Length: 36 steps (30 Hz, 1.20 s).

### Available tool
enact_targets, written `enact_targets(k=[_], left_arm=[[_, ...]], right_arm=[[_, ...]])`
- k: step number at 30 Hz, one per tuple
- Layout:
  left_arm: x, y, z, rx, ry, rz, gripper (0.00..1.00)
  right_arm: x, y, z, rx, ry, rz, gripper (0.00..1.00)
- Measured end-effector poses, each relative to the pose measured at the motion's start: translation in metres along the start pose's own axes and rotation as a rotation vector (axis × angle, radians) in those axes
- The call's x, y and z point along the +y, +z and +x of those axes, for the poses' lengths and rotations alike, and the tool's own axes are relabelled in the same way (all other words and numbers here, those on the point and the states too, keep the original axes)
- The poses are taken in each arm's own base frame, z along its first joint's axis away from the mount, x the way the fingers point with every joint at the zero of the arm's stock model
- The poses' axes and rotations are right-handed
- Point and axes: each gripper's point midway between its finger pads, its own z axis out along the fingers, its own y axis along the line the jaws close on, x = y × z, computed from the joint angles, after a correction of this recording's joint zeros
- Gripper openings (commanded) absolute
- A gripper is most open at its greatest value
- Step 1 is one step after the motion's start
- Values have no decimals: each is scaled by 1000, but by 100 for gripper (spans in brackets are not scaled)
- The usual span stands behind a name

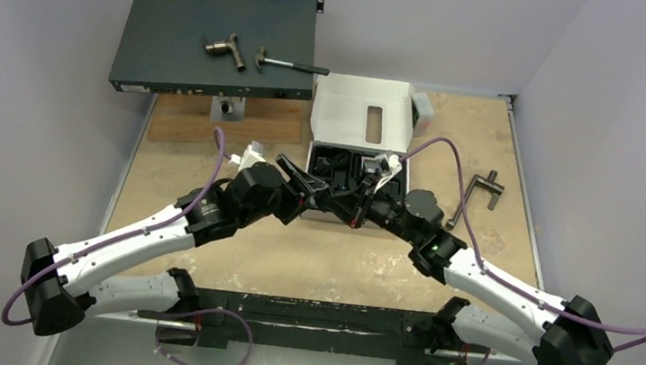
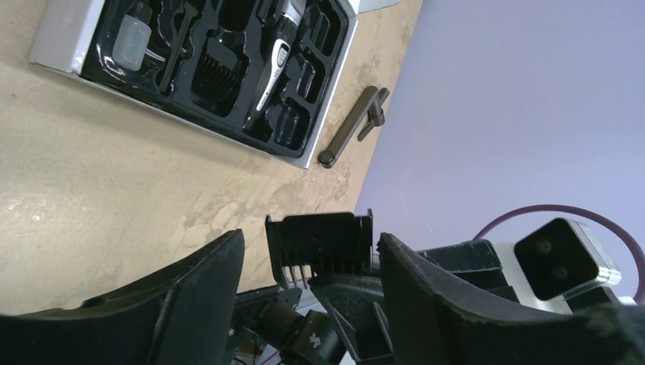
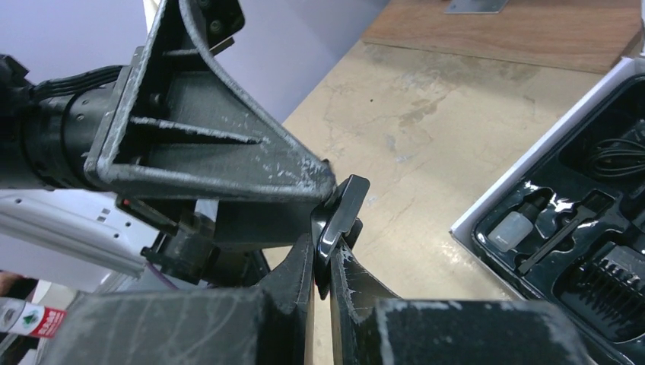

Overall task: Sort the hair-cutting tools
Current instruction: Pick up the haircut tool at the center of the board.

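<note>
A black comb attachment (image 2: 319,242) hangs above the table between the two arms. My right gripper (image 3: 323,262) is shut on its lower edge, and the comb (image 3: 340,215) sticks up from the pinched fingertips. My left gripper (image 2: 308,251) stands open around the same comb, with a small gap on each side. In the top view both grippers meet just in front of the box, left (image 1: 310,186) and right (image 1: 360,208). The black-and-silver clipper (image 2: 278,61) and another comb (image 2: 217,72) lie in the black tray (image 2: 335,72).
The tray sits in a white box (image 1: 314,159) whose lid (image 1: 350,104) is folded back. A small bottle (image 2: 129,38) lies in it. A dark T-shaped handle (image 1: 479,194) lies right of the box. A hammer (image 1: 291,65) and pipe fitting (image 1: 225,48) rest on a dark flat case (image 1: 170,49).
</note>
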Motion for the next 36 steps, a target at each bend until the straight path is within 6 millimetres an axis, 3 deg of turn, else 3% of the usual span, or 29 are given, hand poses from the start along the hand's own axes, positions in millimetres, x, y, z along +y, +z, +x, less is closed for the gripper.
enact_targets(k=[9,15,19,27,36], left_arm=[[-5,-34,-23,-48,108,55,92],[-5,-58,-52,-73,232,290,95],[-5,-67,-38,15,365,469,93],[-48,-102,16,300,589,821,88],[-52,-128,37,433,750,945,66]], right_arm=[[24,-21,-10,63,-89,-34,0],[48,-43,-8,125,-118,-119,0],[67,-50,-3,173,-110,-213,0],[95,-62,2,244,-41,-375,0],[103,-61,-11,244,28,-456,0]])
